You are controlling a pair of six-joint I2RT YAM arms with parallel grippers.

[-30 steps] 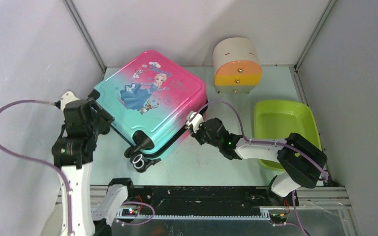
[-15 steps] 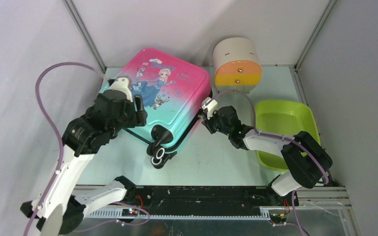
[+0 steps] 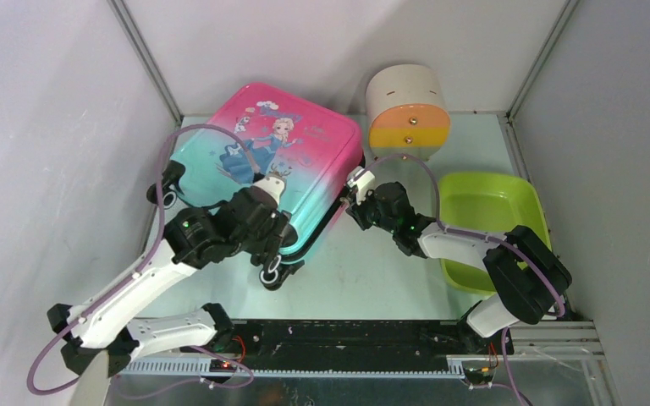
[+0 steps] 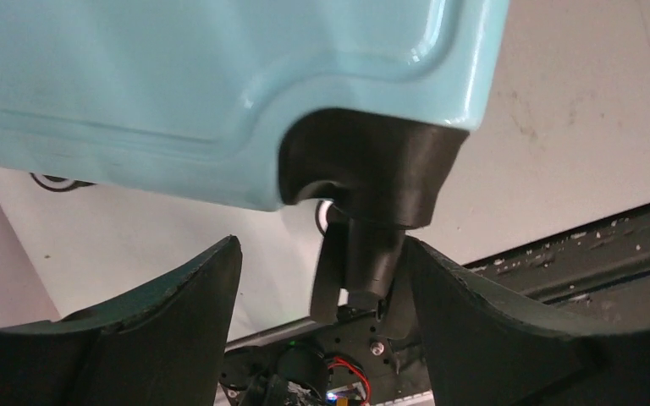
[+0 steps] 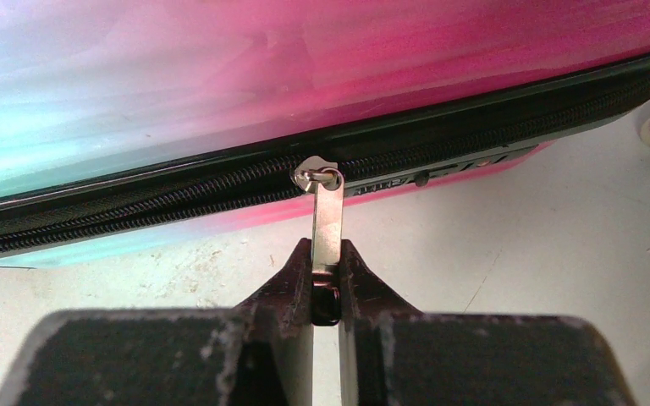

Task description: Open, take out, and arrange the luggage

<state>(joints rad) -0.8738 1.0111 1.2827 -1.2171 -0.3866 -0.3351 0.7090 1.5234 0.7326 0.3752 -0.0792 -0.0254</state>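
Observation:
The luggage (image 3: 292,139), a pink-to-teal hard-shell suitcase with a princess print, lies flat at the back left of the table, its zipper partly open along the side that shows. My left gripper (image 3: 277,251) reaches over its near teal corner. In the left wrist view this gripper (image 4: 322,245) is open and straddles the black corner wheel (image 4: 362,269), which sits close to the right finger (image 4: 491,321). My right gripper (image 3: 353,200) is at the luggage's right edge. It (image 5: 326,254) is shut on the metal zipper pull (image 5: 328,216), which hangs from the slider (image 5: 315,173).
A beige cylinder (image 3: 408,108) with an orange-yellow face stands at the back, right of the luggage. A lime-green tray (image 3: 453,222) lies at the right, under my right forearm. Grey walls close the left, back and right; a black rail (image 3: 347,347) runs along the near edge.
The luggage turned, then stayed. My left arm swung from its left side to the near corner wheel. The right gripper followed with the zipper pull.

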